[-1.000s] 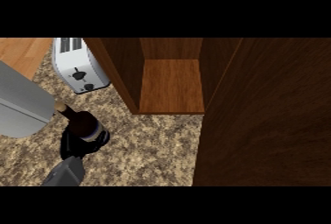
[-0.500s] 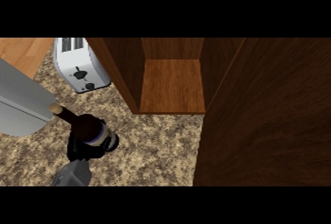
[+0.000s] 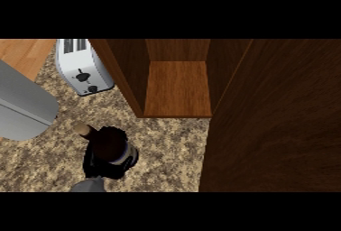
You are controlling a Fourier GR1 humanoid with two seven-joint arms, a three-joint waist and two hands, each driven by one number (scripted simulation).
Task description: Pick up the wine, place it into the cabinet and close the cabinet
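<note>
Carried a little rightward across the counter (image 3: 166, 149) since half a second ago, wine bottle (image 3: 106, 142) tilted, clasped in the left hand (image 3: 106, 162), short of the open cabinet (image 3: 177, 90); best uprighted before sliding onto the shelf.

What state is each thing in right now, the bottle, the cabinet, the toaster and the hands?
Wine bottle: held, tilted, neck toward the upper left, outside the cabinet.
Cabinet: open, its shelf bare, door swung out at the right.
Toaster: standing on the counter, nothing seen in its slots.
Left hand: curled round the wine bottle's lower body.
Right hand: not in view.
</note>
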